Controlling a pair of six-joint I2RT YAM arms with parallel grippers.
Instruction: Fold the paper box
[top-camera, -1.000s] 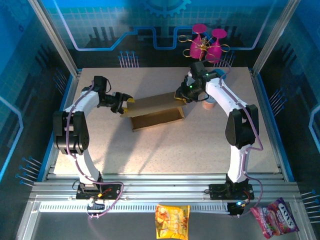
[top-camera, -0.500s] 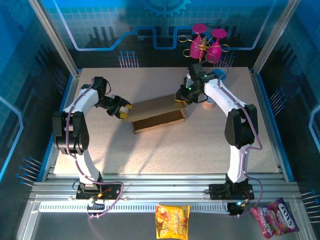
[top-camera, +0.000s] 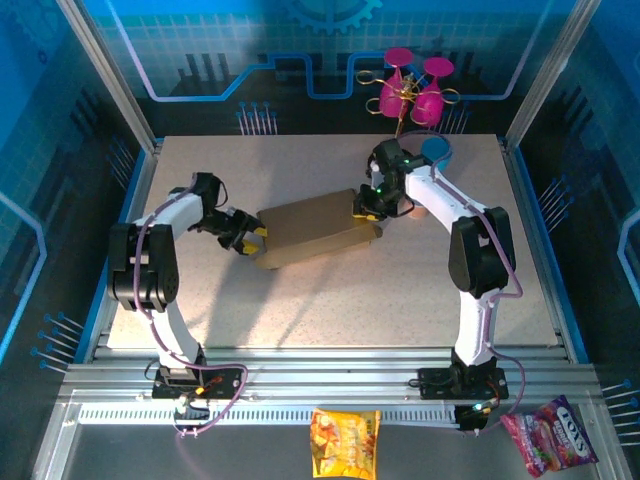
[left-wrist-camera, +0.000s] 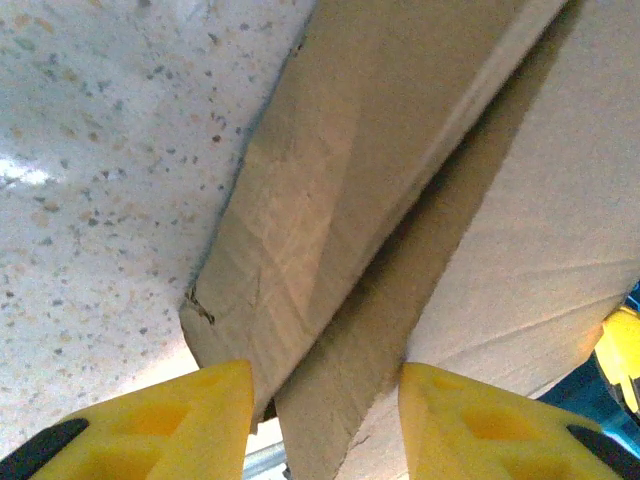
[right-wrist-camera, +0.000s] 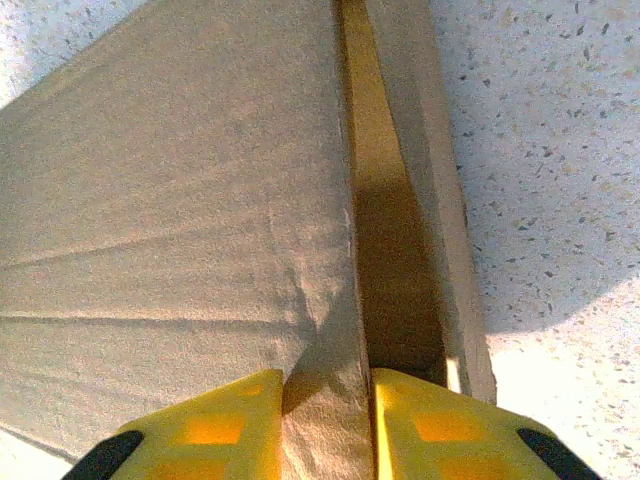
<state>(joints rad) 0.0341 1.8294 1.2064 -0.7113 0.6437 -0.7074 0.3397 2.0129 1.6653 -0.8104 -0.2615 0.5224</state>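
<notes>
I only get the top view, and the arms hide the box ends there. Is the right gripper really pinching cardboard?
Observer: Yes. The right wrist view shows the right gripper shut on the edge of a broad panel of the box.
Operator: And the left one?
Observer: The left gripper has the box's other end between its fingers; whether it clamps, I cannot tell.
Operator: Is the box flat?
Observer: No. Beside the held panel, a shadowed gap opens to the side wall.
</notes>
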